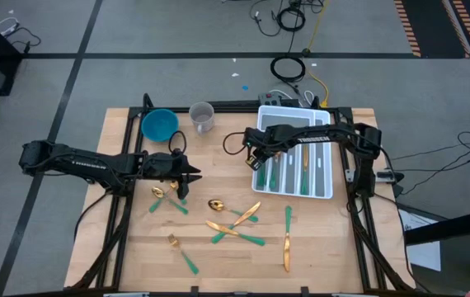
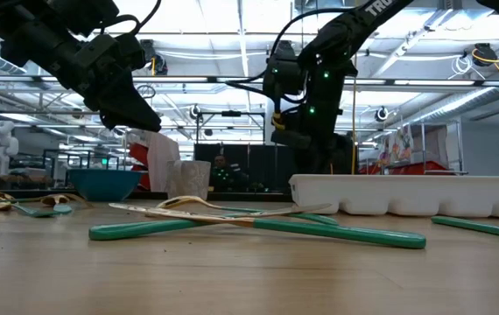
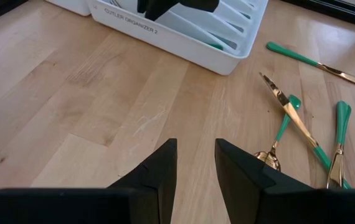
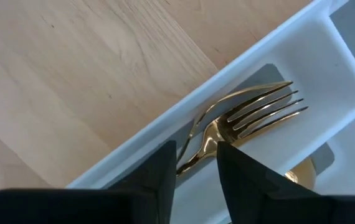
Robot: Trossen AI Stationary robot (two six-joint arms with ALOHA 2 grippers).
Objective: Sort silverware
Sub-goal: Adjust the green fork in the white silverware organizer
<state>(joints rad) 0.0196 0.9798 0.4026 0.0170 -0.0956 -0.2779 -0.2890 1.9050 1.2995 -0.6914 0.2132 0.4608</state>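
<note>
**Right claw over the tray's fork slot, left claw over the loose pieces**

Your right claw (image 4: 193,158) hangs above the left end of the white cutlery organizer (image 1: 324,188). Its fingers stand slightly apart with nothing pinched between them. Directly beneath, gold forks (image 4: 252,115) lie stacked in the outermost compartment, just inside the tray wall. In the high view you can see more green-handled pieces lying in the neighbouring slots (image 1: 289,175).

Your left claw (image 3: 195,163) hovers above the bare desk (image 1: 334,247), left of the loose pile, its fingers parted by a narrow gap and empty.

The rest of the silverware is still scattered on the desk in front of the tray: a spoon (image 1: 215,205) near the middle, crossed green-handled pieces (image 1: 237,233) beside it, a fork (image 1: 180,252) toward the front, and a knife (image 1: 286,239) to the right.

A blue bowl (image 1: 159,124) and a grey mug (image 1: 202,116) sit at the back.
</note>
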